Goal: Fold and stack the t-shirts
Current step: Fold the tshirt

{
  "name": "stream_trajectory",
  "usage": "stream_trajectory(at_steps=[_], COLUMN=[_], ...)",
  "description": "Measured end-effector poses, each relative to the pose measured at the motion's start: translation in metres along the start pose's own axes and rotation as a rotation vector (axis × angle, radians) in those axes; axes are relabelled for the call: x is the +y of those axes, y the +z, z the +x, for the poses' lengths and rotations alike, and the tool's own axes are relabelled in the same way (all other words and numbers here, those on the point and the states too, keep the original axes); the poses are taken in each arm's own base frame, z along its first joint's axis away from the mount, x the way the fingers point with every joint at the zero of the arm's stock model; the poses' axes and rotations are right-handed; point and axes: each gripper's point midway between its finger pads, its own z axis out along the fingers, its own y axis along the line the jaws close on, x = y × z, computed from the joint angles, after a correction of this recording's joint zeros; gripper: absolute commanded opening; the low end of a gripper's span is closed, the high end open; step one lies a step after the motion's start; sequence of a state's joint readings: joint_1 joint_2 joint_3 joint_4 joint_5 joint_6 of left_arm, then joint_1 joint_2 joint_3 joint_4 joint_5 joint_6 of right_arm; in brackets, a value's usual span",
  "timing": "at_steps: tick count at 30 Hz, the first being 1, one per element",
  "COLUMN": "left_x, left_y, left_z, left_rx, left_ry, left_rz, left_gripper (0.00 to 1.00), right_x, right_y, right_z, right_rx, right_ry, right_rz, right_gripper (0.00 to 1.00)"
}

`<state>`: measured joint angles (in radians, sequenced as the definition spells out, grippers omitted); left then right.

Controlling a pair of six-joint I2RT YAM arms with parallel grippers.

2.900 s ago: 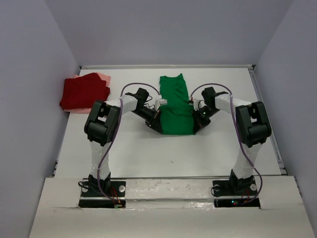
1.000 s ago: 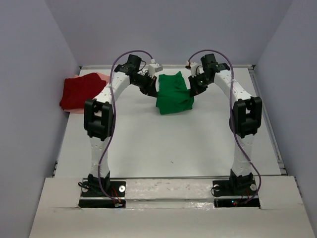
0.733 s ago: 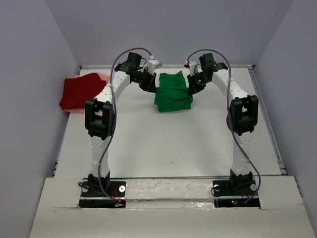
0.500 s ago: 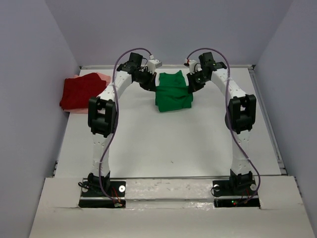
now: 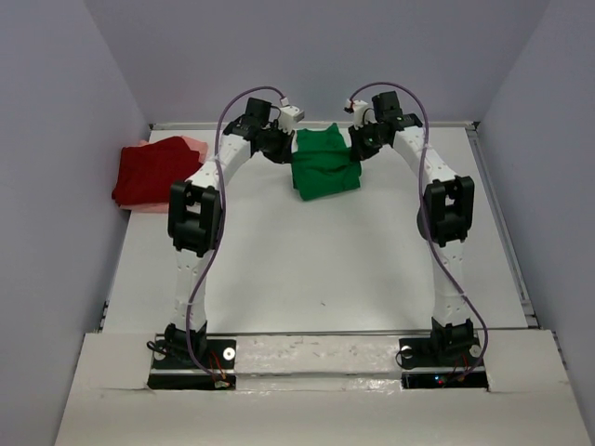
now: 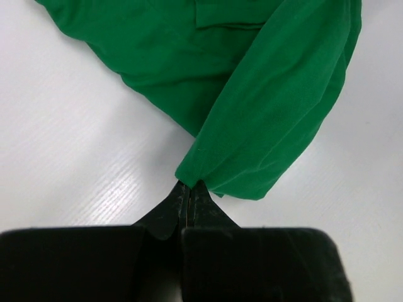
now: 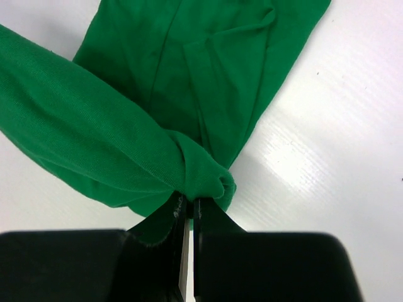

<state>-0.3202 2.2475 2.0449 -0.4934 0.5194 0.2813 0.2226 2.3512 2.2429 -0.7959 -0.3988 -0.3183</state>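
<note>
Left wrist: grn tee [image 6: 252,94] in pincer [image 6: 189,187]

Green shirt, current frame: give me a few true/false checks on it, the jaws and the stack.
1. The green t-shirt lies near the far edge of the table, between the two arms. True.
2. The left jaws stand open, clear of the cloth. False: they are shut on an edge of the green t-shirt.
3. The right jaws are shut on the green t-shirt. True.
4. The dark red t-shirt lies on top of the green one. False: it sits at the table's left side, on the pale pink t-shirt, apart from the green.
5. The green t-shirt is spread out flat in one layer. False: it is doubled over on itself.
</note>
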Motion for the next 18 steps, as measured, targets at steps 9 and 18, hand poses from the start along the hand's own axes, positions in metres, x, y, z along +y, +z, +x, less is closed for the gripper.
stream_trajectory(at_steps=[9,18], left_x=[0.026,0.051], left_y=[0.022,0.057], left_z=[-0.028,-0.018], left_rx=[-0.089,-0.074], left_ry=[0.022,0.034], left_rz=[-0.132,-0.285], left_gripper=[0.00,0.00], right_x=[-0.020,-0.048], right_y=[0.031,0.058], right_z=[0.000,-0.011], right_rx=[-0.033,-0.082], right_ry=[-0.014,-0.037], right_rz=[0.044,0.127], right_gripper=[0.00,0.00])
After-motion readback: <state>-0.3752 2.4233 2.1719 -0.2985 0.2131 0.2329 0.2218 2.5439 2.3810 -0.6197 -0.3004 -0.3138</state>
